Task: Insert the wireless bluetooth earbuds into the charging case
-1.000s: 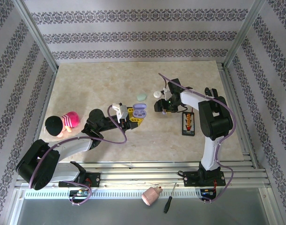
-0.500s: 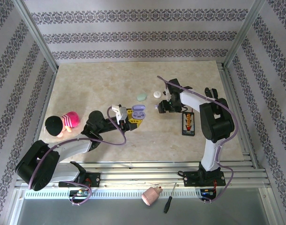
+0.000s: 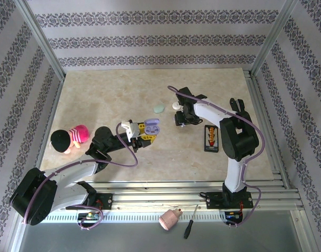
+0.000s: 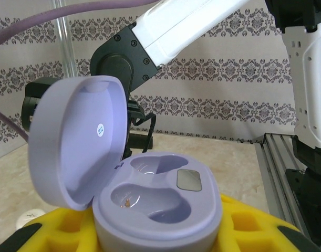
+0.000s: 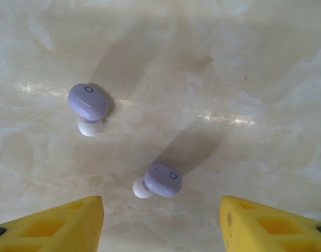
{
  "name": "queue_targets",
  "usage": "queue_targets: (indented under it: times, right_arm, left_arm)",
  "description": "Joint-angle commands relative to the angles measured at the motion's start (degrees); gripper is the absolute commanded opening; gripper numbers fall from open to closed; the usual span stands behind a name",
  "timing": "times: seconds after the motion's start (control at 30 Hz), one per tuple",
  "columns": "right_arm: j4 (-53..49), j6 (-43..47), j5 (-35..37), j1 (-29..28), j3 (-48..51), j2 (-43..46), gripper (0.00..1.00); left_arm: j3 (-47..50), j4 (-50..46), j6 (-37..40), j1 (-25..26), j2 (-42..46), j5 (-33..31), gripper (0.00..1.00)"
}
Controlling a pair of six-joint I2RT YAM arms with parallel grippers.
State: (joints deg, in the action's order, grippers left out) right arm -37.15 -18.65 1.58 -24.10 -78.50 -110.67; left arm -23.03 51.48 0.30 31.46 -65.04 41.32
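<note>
The lilac charging case (image 4: 157,202) stands open, its lid (image 4: 76,142) tipped back to the left and both wells empty. My left gripper (image 4: 157,233) is shut on its base between yellow fingers (image 4: 255,226); from above, the case (image 3: 153,125) sits at the table's middle. Two lilac earbuds with white tips lie on the marble in the right wrist view, one (image 5: 163,180) close ahead of my right gripper (image 5: 161,226), the other (image 5: 88,102) farther left. My right gripper (image 3: 180,118) is open, its yellow fingers (image 5: 58,223) either side of the near bud and not touching it.
A mint pebble-shaped case (image 3: 158,108) and a small white rounded item (image 3: 176,105) lie just beyond the grippers. A black device (image 3: 211,138) lies right of centre. A pink doll (image 3: 71,137) sits at the left. A screwdriver (image 3: 190,226) lies off the table in front.
My left gripper has carried the open case slightly left. The right wrist has swung a little to the left over the buds and its jaws have narrowed somewhat.
</note>
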Motion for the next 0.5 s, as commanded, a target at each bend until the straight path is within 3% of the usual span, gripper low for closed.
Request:
queue_targets:
  times: [0.0,0.47]
  right_arm:
    - [2.71,-5.37,-5.29,0.67,2.8,0.58,0.59]
    - [5.94,-7.02,-8.67,1.33,3.13,-2.01,0.57]
  left_arm:
    - [0.17,-0.48,1.59,-0.46,0.6,-0.36,0.32]
    - [-0.53,-0.25,1.03,-0.44,-0.44,0.16,0.32]
